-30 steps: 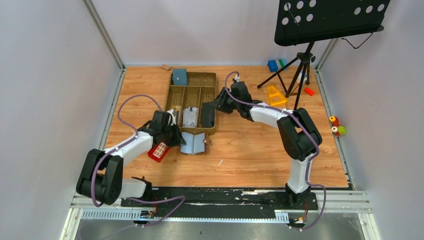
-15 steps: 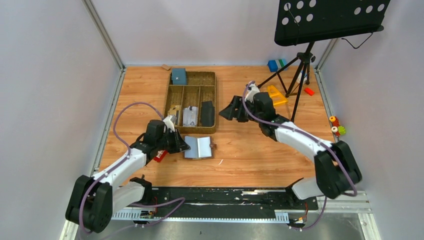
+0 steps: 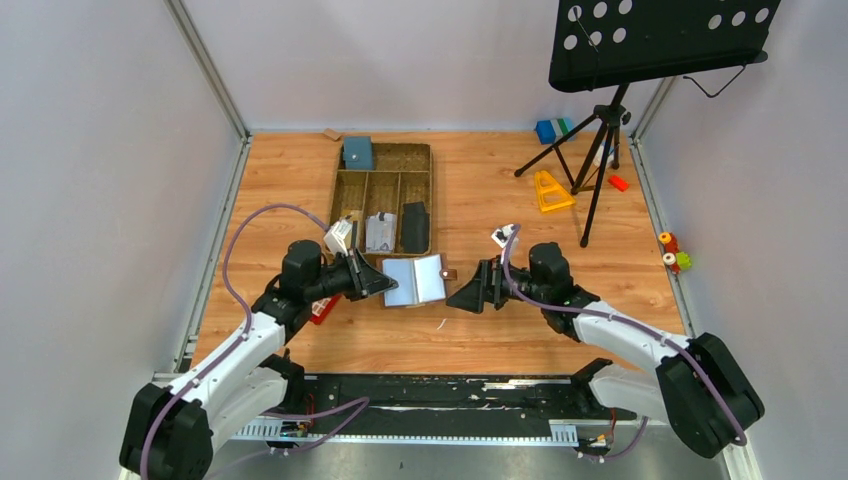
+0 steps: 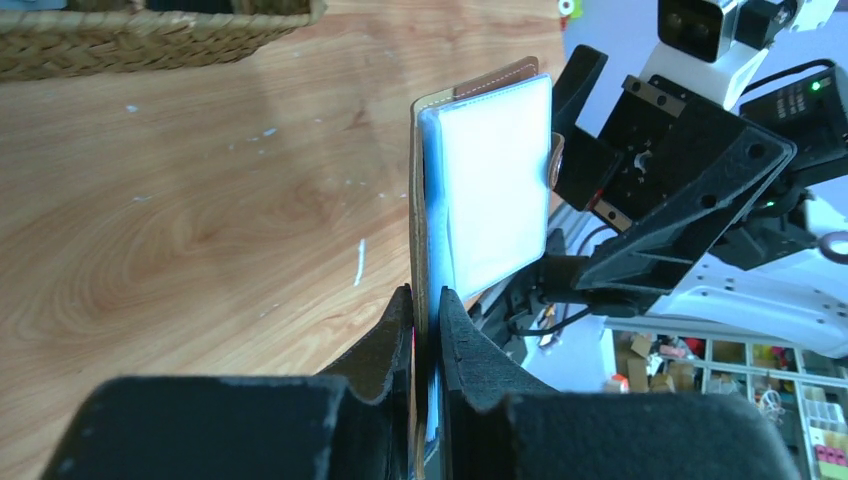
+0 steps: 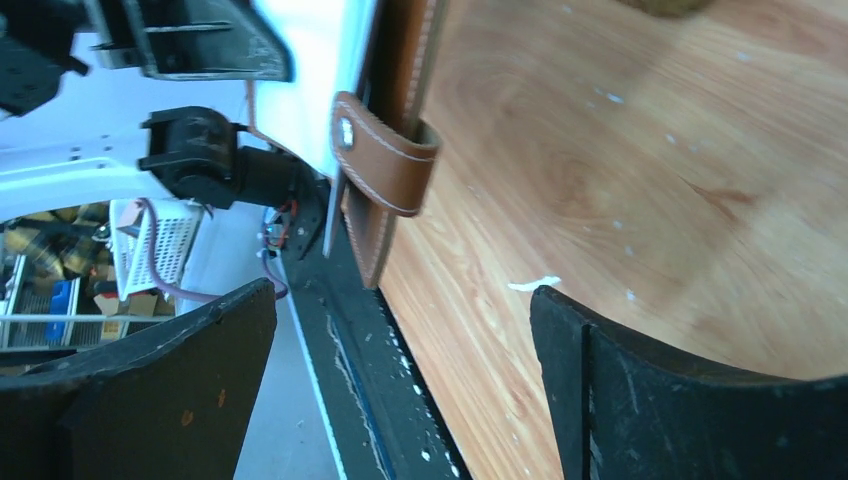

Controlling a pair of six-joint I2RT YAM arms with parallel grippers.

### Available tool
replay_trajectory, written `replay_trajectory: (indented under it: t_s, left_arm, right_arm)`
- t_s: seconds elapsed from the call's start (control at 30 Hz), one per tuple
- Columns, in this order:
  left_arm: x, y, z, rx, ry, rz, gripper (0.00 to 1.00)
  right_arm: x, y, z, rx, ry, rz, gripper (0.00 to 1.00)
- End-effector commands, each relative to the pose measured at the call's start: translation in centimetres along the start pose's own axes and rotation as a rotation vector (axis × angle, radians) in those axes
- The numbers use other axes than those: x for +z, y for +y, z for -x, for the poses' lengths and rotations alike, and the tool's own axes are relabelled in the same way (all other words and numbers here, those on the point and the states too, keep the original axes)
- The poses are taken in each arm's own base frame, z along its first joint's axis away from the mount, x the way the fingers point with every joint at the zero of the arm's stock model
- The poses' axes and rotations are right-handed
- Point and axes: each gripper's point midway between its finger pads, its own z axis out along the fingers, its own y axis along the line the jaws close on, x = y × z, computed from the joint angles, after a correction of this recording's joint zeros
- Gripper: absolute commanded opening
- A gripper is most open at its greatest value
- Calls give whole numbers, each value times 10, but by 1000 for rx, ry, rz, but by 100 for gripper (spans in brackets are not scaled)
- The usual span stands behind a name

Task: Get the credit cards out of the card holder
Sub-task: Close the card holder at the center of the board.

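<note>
Our left hand (image 3: 378,284) pinches one edge of the open brown leather-look folding card holder (image 3: 415,281), holding it up over the wooden table (image 3: 520,200); our right hand (image 3: 462,296) gapes wide just beside its brown closing tab (image 3: 449,273).

Bright, even light, soft shadows; the card holder (image 4: 495,180) glares white, perhaps overexposed; wrist foregrounds blur.
</note>
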Motion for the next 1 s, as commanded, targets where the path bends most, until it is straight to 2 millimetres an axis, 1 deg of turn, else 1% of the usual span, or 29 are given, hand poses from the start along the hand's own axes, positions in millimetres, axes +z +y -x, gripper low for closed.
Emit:
replay_trajectory:
  t_s: [0.0,0.07,0.17,0.23,0.3,0.33,0.4,0.5,0.53,0.57,0.67,0.8,0.9,0.93,0.97]
  left_arm:
    - [-7,-38,15,7,-44,-129,0]
    - [-7,-42,16,10,-39,-136,0]
    - [-6,-45,14,17,-22,-140,0]
    - [-4,-50,12,23,-10,-151,0]
    - [-2,-53,10,28,-3,-154,0]
    - [-1,-54,9,31,1,-154,0]
    - [1,-55,8,35,9,-154,0]
    - [2,-56,7,46,20,-148,0]
    - [3,-56,7,49,21,-147,0]
    - [4,-56,6,47,21,-146,0]
    - [6,-61,4,48,20,-159,0]
    - [10,-64,1,49,26,-164,0]
    - [12,-67,-1,52,28,-173,0]
    - [12,-67,-2,53,29,-172,0]
    - [12,-66,-2,54,30,-167,0]
  right_arm:
    - [-4,45,20,-117,-80,167,94]
    - [-4,51,23,-126,-95,178,87]
    - [0,55,28,-124,-103,185,84]
    - [3,57,32,-120,-102,192,78]
    - [8,58,38,-108,-106,182,69]
    - [11,58,42,-105,-109,179,63]
    - [16,62,46,-100,-108,182,47]
    - [22,71,50,-101,-112,208,17]
    - [25,75,49,-103,-106,219,7]
    - [27,79,48,-108,-100,229,1]
    - [38,89,35,-116,-53,258,0]
    - [47,96,22,-110,-17,282,0]
    - [49,94,19,-99,-9,279,0]
    - [49,91,19,-95,-12,263,0]
    - [49,84,19,-86,-19,218,0]
